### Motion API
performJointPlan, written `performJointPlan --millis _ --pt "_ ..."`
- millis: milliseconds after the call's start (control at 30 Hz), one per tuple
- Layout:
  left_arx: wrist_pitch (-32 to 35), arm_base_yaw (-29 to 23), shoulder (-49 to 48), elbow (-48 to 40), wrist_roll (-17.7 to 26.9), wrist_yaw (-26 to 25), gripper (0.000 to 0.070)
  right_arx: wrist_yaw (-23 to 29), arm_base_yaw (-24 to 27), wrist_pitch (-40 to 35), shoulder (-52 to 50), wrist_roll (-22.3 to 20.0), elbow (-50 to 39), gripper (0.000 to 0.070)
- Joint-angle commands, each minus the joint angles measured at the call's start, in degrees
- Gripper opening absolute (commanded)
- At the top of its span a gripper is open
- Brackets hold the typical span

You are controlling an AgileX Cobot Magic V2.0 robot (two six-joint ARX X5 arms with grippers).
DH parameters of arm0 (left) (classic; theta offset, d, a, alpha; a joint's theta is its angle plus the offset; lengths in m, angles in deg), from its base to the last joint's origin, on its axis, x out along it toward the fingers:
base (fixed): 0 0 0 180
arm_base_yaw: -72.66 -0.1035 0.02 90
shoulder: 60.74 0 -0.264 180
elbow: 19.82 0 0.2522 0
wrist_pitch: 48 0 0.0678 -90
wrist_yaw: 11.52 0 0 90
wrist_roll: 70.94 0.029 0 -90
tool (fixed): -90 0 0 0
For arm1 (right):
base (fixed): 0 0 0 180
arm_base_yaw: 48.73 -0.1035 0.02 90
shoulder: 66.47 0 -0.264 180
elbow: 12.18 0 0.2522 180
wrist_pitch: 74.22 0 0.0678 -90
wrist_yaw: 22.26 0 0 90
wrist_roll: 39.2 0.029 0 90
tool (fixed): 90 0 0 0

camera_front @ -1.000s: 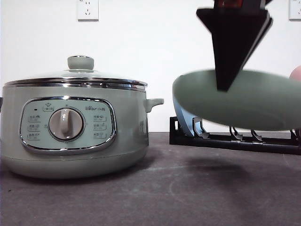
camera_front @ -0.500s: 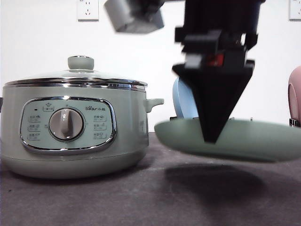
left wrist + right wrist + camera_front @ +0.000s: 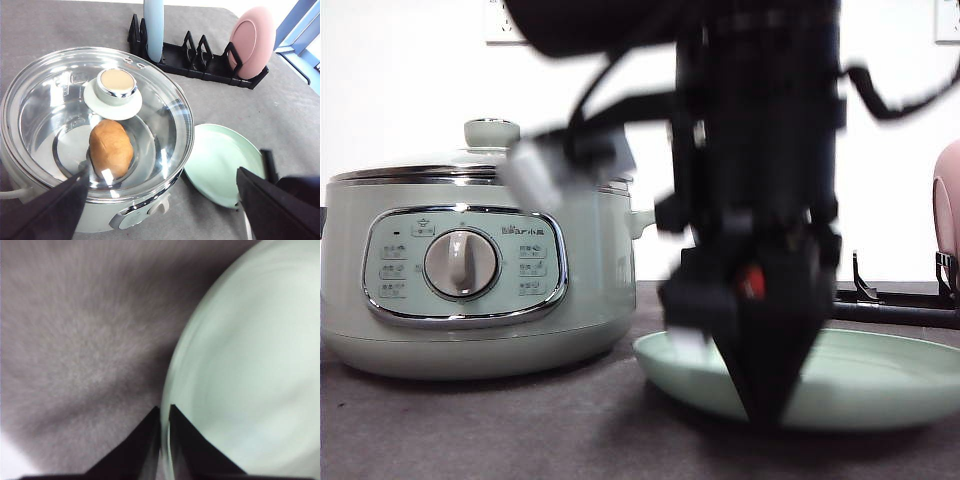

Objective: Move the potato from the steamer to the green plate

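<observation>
The green plate (image 3: 860, 385), which hangs in the air beside the rack a second ago, tilted and well above the table, now is held just above the dark table (image 3: 470, 430) just to the right of the steamer (image 3: 475, 275). The right gripper (image 3: 765, 400), pinching the plate's near rim throughout, has come down with it from the top of the front view and now reaches almost to the table. The plate's shadow has shrunk beneath it.
</observation>
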Motion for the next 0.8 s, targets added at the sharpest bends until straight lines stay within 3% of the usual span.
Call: performJointPlan --millis 0,100,167,267,333,567,767 --pt "0.6 0.2 0.3 1.3 0.5 -0.3 0.0601 -0.3 -0.6 -0.9 1.6 1.3 -0.4 0.0004" --pt "0.6 0.2 0.3 1.3 0.5 -0.3 0.0601 -0.3 -0.6 -2.4 2.0 2.3 -1.8 0.0008" --pt "0.6 0.2 0.3 1.3 0.5 -0.3 0.0601 -0.2 -0.6 -2.5 2.0 2.8 -2.3 0.0046" --pt "0.6 0.2 0.3 1.3 0.5 -0.3 0.0601 -0.2 -0.6 -2.8 2.0 2.8 -2.3 0.0323" --pt "0.6 0.2 0.3 1.3 0.5 -0.3 0.0601 -0.4 -0.6 -2.9 2.0 2.8 -2.3 0.0407" --pt "0.6 0.2 0.3 1.3 0.5 -0.3 0.0601 -0.7 -0.7 -2.0 -0.8 3.4 -2.1 0.0413" --pt "0.6 0.2 0.3 1.3 0.5 -0.3 0.0601 -0.7 -0.7 -0.3 -9.6 3.7 0.7 0.0412"
